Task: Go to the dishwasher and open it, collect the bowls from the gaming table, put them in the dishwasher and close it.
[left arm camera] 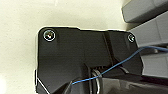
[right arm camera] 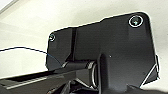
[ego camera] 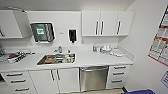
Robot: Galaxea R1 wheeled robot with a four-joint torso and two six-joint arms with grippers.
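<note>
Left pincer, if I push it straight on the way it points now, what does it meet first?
Judging by the left wrist view, a plain pale surface, probably the floor; nothing visible stands before it. Grey blocks lie off to the side. Depth unclear.

The steel-fronted dishwasher [ego camera: 94, 78] sits shut under the white counter, right of the sink.

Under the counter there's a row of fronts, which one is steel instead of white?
The dishwasher, right of the sink cabinet's white doors and left of the white drawers; it is shut, bar handle along its top.
</note>
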